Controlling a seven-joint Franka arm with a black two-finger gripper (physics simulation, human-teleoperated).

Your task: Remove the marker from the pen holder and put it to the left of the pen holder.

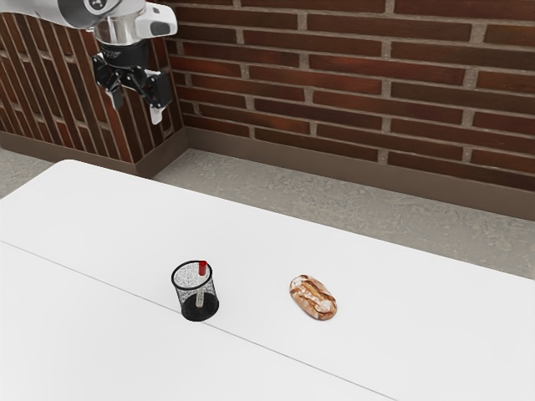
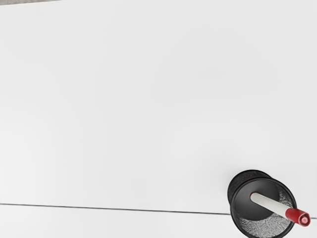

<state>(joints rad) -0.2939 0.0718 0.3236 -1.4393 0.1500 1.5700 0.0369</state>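
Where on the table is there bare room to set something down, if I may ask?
In the exterior view, the table is bare from the holder to the view's left edge, beyond holder and bread to the far edge, and right of the bread. A narrower gap separates them. The only crowded spot is the holder, with the marker poking above its rim.

Open air above pen holder point(image 1: 185, 296), marker point(image 2: 275, 206) jutting out, bread point(image 1: 313, 297) nearby

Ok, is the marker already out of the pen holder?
No, the marker leans inside the pen holder, its red end at the rim.
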